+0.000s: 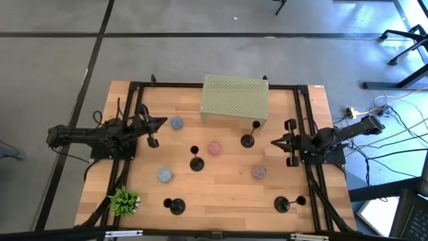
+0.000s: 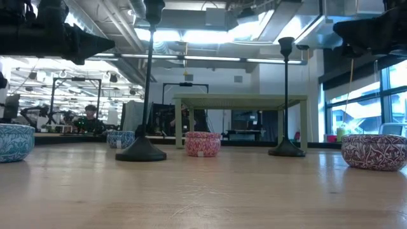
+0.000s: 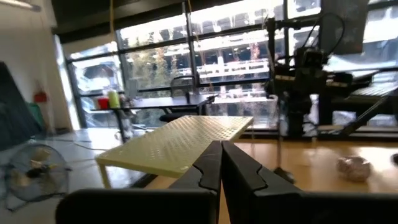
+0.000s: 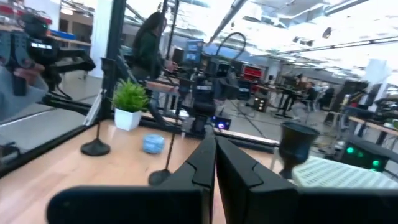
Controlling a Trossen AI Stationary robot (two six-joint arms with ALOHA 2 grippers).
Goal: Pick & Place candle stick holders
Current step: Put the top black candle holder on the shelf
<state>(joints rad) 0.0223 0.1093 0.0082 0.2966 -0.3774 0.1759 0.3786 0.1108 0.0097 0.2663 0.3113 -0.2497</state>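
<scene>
High view shows both claws pressed together and empty, the right claw (image 1: 275, 142) nearer an upright candle stick holder (image 1: 248, 139) just left of it, mid-frame on the table (image 1: 221, 194).

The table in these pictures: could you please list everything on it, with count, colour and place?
Holders: four, black, upright; one mid-table, one by the stand's right leg, one at the near edge left, one at the near edge right.
Bowls: four, small, patterned; blue at far left, pink at centre, blue at near left, dark red at near right.
Stand: one, pale green, perforated top, far middle.
Plant: one, green, white pot, near left corner.
Table: one, light wood.
Left gripper: shut, empty, above the left side.
Right gripper: shut, empty, above the right side.
</scene>
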